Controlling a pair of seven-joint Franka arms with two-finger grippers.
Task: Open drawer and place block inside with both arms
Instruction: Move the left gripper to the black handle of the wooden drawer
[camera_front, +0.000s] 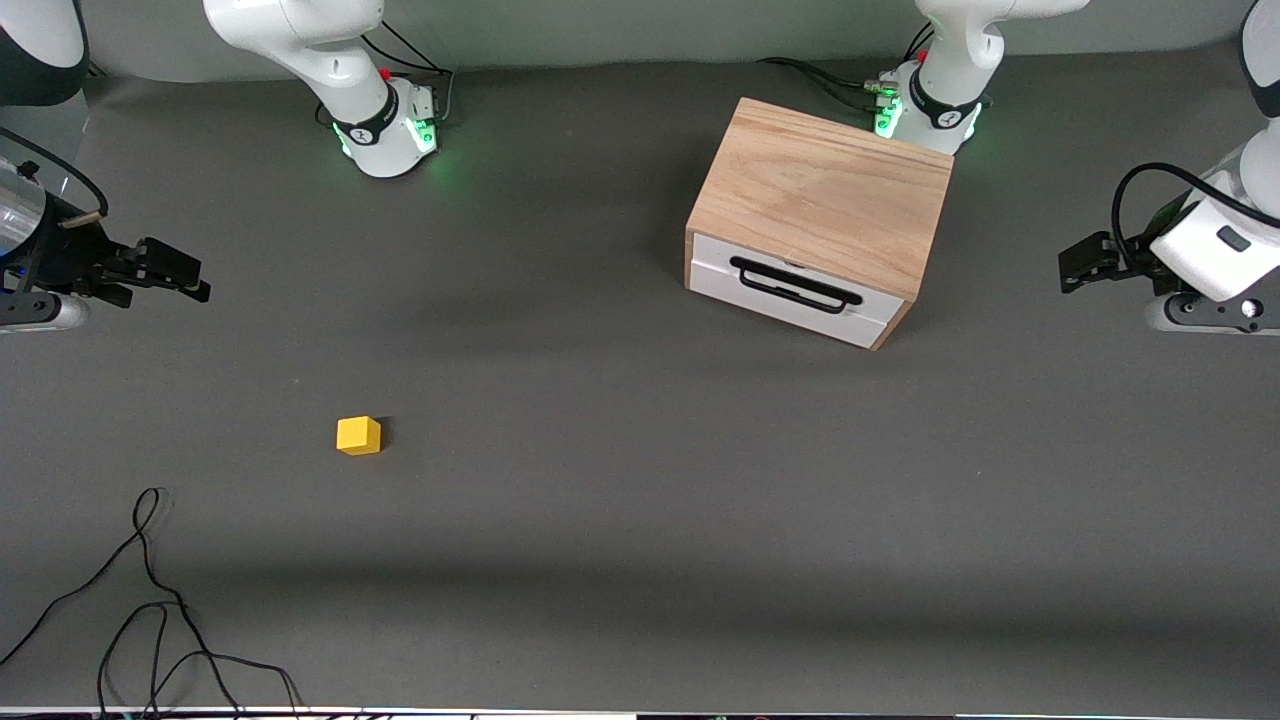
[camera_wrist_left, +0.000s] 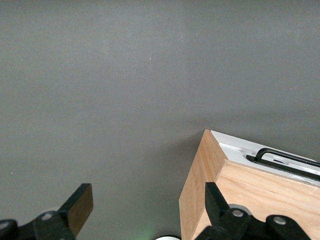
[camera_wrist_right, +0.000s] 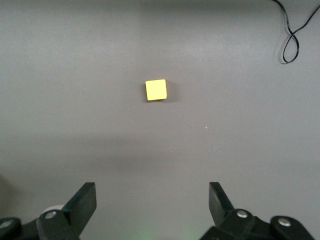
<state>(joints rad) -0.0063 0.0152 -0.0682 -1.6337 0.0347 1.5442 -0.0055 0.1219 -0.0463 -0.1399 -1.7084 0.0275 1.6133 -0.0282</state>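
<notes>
The light oak cabinet (camera_front: 820, 195) stands near the left arm's base. Its drawer (camera_front: 790, 292) is shut, with the white front and black wire handle (camera_front: 795, 283) facing the front camera. The yellow block (camera_front: 358, 435) lies on the grey table toward the right arm's end. My left gripper (camera_front: 1085, 262) is open and empty over the table at the left arm's end, beside the cabinet. Its wrist view (camera_wrist_left: 148, 205) shows a cabinet corner (camera_wrist_left: 200, 195) and the handle (camera_wrist_left: 285, 160). My right gripper (camera_front: 180, 272) is open and empty over the table at the right arm's end. Its wrist view (camera_wrist_right: 152, 202) shows the block (camera_wrist_right: 156, 90) apart from the fingers.
A loose black cable (camera_front: 150, 600) lies on the table by the edge nearest the front camera, at the right arm's end; it also shows in the right wrist view (camera_wrist_right: 292, 40). The two arm bases (camera_front: 385, 130) (camera_front: 925, 110) stand along the table's back edge.
</notes>
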